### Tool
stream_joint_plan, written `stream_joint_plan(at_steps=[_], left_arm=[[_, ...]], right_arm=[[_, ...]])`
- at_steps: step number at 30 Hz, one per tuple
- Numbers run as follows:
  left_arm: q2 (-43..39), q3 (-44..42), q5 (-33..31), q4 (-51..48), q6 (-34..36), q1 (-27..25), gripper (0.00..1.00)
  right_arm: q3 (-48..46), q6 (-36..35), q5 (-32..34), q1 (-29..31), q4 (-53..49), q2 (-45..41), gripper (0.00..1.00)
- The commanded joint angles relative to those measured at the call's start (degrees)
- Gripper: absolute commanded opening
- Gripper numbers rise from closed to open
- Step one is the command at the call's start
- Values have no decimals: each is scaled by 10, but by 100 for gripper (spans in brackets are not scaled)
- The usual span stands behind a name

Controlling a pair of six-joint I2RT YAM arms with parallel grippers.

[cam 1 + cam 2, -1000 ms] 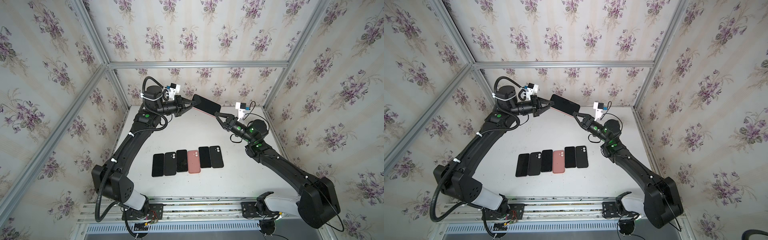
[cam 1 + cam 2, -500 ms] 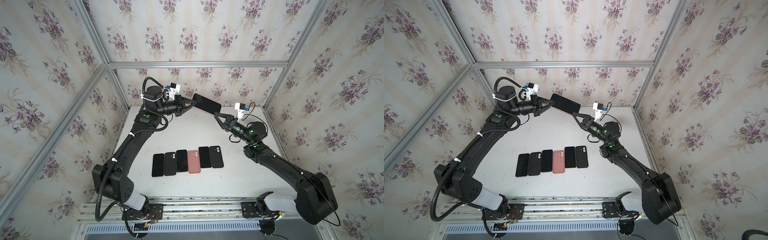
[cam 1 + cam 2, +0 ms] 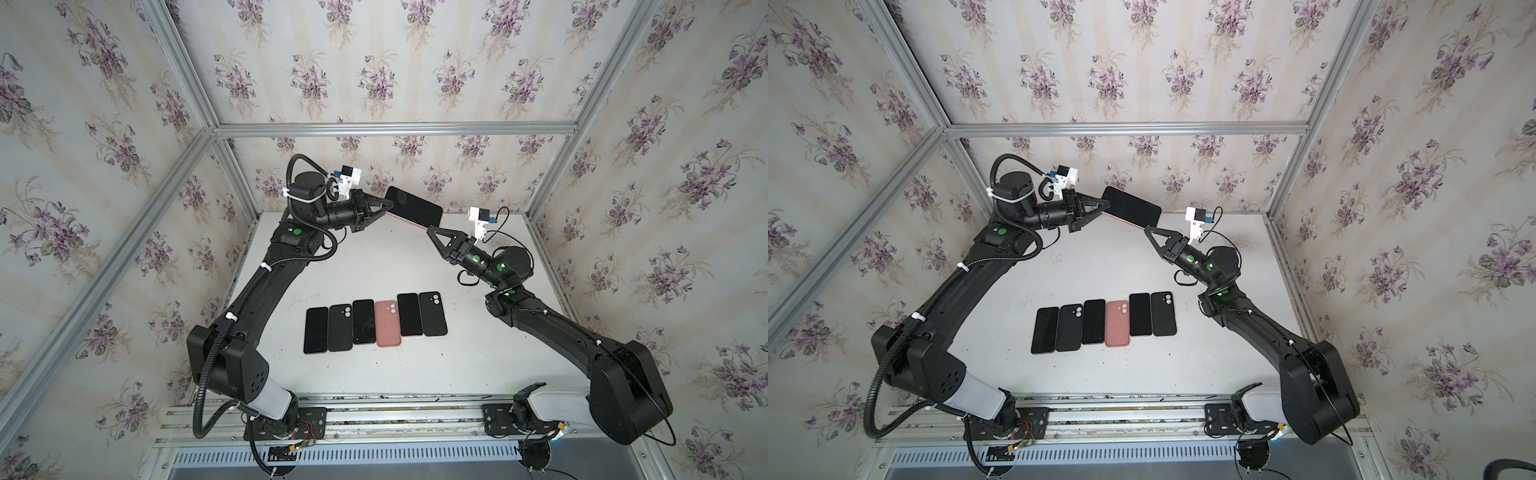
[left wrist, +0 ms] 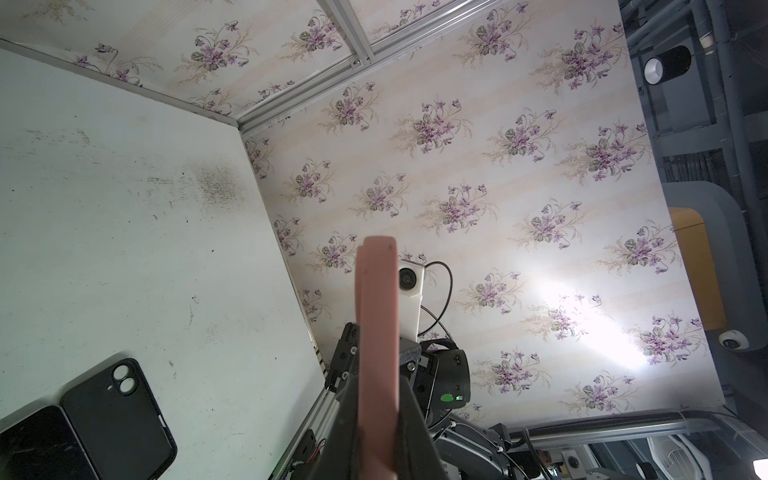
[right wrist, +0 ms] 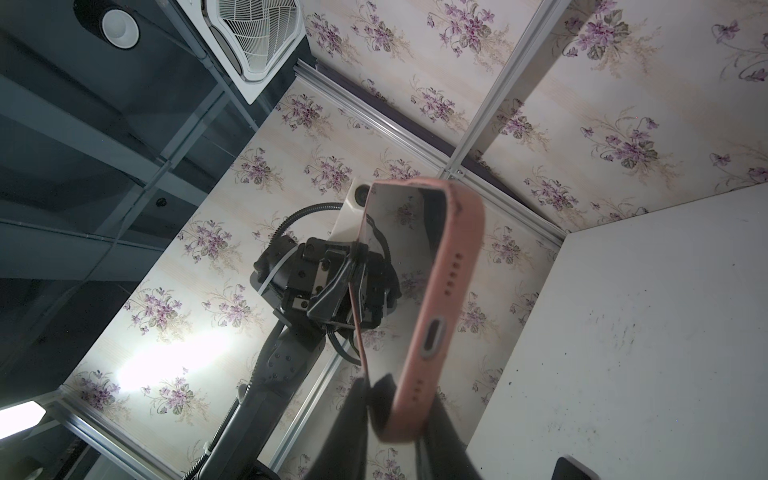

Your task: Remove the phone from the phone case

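While it hangs in the air over the far part of the table [image 3: 374, 257], the phone [image 3: 415, 204] sits inside its pink phone case [image 5: 440, 307], glossy screen facing up and the whole thing tilted. We see the left hand [image 3: 388, 207] clamped tight on one short end of the phone case, with a finger on each face. The right hand [image 3: 429, 228] meets the opposite end. In the right wrist view its fingers [image 5: 442, 451] stand on either side of the corner beside the charging port, close against it, but we cannot tell whether they pinch it or merely flank it.

Below, nearer the front, we count six flat pieces in one row [image 3: 363, 322], side by side, edges touching or nearly so. Three are plain dark slabs [image 3: 316, 330], and two are black backs [image 3: 432, 313] with twin lens holes. One is a pink back [image 3: 387, 323] with the same two holes, fourth from the left.

The table is white and scuffed, dotted with dark specks, with a grey smudge [image 4: 216, 187] toward a far corner. Floral wallpaper [image 3: 374, 62] with purple sprigs covers the three walls we see, framed by aluminium bars [image 3: 395, 128]. Two black arms [image 3: 257, 299] rise from a metal rail [image 3: 395, 411] along the front edge, each with one white wrist camera [image 3: 478, 218].
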Motion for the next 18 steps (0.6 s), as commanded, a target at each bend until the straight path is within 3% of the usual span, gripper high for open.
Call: stream_joint_plan(at_steps=[1,5,11,14,18], left_arm=[[0,5,10,47,-8,0,0],[4,8,10,50,-15,-1,0],[12,18,24,60,-41,-1,0],[14,22,34,61,-51,-2,0],[15,26,52,62,-60,-7,0]], right_arm=[[1,3,-5,0,42,3,16],[-3,7,-12,0,55,9,13],[-35,3,-34,0,172,31,7],[-39,-31,-70,0,196,46,6],[-50,-131,-104,0,222,54,0]])
